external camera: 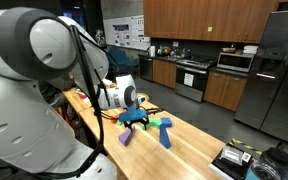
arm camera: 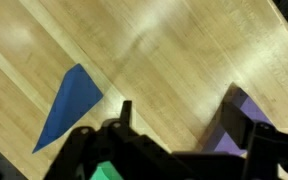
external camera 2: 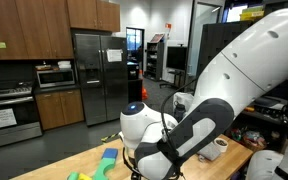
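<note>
My gripper stands open above the wooden table, with bare wood between its dark fingers. A purple block lies below one finger, partly hidden by it; whether they touch I cannot tell. A blue wedge lies on the other side, apart from the fingers. A bit of a green block shows at the picture's lower edge under the gripper body. In an exterior view the gripper is over a purple block, a blue block and a green block.
A black tray with small items sits near the table's end. Kitchen cabinets, a stove and a steel fridge stand beyond the table. The robot's own white arm fills much of both exterior views.
</note>
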Robot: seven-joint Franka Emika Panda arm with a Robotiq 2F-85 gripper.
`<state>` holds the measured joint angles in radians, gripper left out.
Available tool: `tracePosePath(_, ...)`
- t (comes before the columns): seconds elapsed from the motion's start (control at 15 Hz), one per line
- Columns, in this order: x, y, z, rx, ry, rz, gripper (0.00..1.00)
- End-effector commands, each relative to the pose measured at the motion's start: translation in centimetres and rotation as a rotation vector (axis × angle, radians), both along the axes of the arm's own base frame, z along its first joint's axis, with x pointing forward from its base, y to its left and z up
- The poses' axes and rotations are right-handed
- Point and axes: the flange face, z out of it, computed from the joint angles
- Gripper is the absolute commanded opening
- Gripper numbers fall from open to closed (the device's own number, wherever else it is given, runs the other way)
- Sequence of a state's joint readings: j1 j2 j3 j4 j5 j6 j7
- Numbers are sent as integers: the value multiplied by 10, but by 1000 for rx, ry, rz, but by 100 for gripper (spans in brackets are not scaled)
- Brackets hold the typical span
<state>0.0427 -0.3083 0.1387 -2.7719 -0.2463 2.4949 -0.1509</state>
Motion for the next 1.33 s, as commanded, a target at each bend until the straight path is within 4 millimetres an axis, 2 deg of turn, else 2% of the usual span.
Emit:
tracePosePath(0.0, -7, 20, -1, -40, 9, 43, 100)
tracePosePath(0.33, -15, 45, -7, -55, 22, 86, 100)
tracePosePath(0.8, -7, 88, -10, -29, -3, 8, 100)
tracePosePath(1.27, 35, 99, -5, 63, -28, -209, 100)
